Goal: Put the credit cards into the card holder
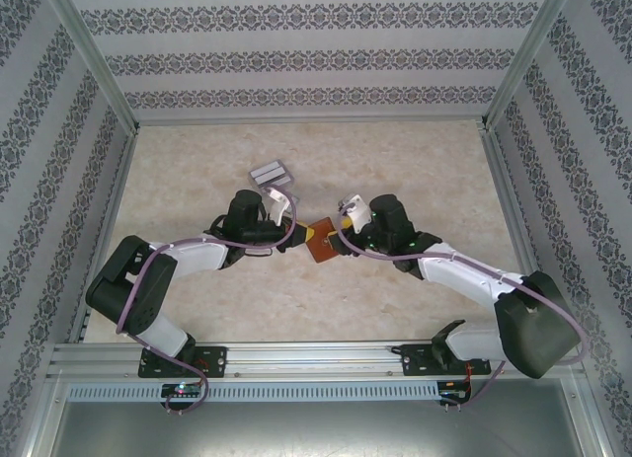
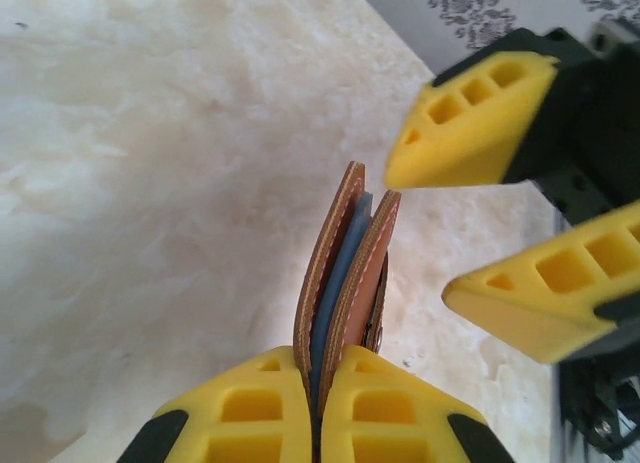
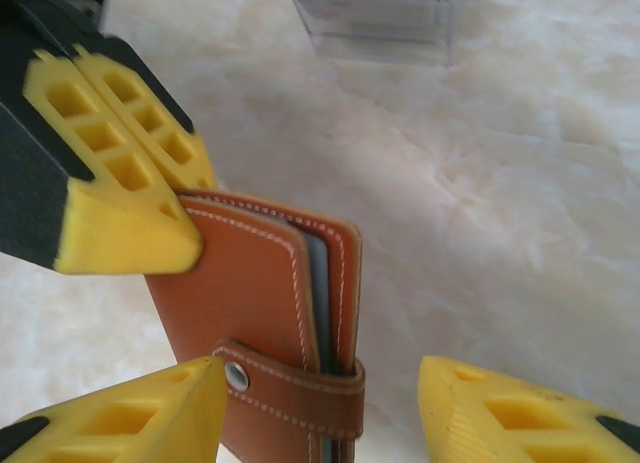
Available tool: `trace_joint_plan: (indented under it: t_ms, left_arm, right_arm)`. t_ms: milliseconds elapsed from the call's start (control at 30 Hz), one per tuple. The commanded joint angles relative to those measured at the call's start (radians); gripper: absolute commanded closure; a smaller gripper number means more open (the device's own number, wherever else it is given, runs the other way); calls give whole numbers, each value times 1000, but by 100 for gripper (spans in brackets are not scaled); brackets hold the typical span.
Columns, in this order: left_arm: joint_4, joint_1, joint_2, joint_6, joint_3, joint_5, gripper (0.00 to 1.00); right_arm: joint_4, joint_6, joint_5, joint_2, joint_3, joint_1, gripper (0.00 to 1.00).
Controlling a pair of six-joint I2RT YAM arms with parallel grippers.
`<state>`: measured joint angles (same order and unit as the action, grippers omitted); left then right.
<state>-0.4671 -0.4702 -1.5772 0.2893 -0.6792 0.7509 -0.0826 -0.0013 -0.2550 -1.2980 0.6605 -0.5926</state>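
Over the pale table [image 1: 326, 299], the left gripper [image 2: 318, 368] clamps tight on the brown card holder [image 3: 250, 283], holding it in the air. The right gripper [image 3: 320, 373] is partly open, one finger on either side of the holder's clasp end. The credit cards [image 1: 272, 171] lie beyond both grippers.

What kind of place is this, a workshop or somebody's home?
Most likely a small robot test booth, not a home: two white-and-black robot arms bolted to a metal rail, silver aluminium frame posts, and flat patterned wall panels boxing in a marble-look tabletop.
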Motion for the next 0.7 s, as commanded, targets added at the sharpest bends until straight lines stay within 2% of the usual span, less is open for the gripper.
trace_joint_plan:
  t_ms: [0,167,433,667]
  left_arm:
    - [37,-5,-21,7,-38,-48,100]
    - [9,-5,-51,58,-40,-47,100]
    - [-25,-4,-93,140,-49,-46,100]
    - [-15,-4,-84,145,-48,-65,100]
  right_arm:
    - [108,-6,269,-27,77,-76,47]
    - [174,67,298,-117,155,-126,49]
    - [187,180,254,-281,212,-121,48]
    - [199,209,225,-338,243,-102,50]
